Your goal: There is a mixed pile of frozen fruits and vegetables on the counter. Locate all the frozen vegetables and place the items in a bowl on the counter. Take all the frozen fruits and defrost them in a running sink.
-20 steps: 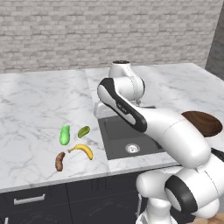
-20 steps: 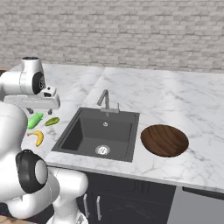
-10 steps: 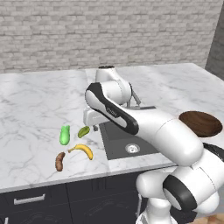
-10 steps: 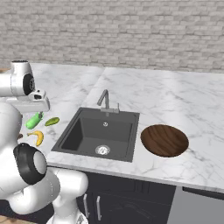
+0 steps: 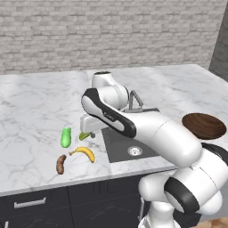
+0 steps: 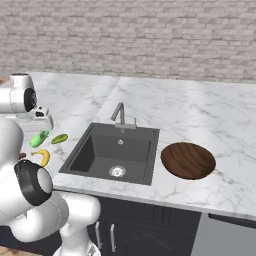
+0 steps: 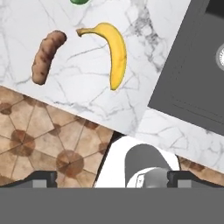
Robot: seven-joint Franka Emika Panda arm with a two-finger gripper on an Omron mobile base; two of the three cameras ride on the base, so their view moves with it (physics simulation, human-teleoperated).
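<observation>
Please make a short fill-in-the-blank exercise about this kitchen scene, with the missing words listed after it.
1. The round dark-brown wooden bowl holds ____ food pieces.
2. The curved yellow banana lies on the white marble ____.
3. In the right base view, the bowl sits to the ____ of the dark grey sink.

Missing words: no; counter; right

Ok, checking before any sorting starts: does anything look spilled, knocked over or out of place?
Nothing stands out. The four food pieces lie loose on the counter left of the sink; the banana and brown piece look intact, and the bowl sits upright.
</observation>
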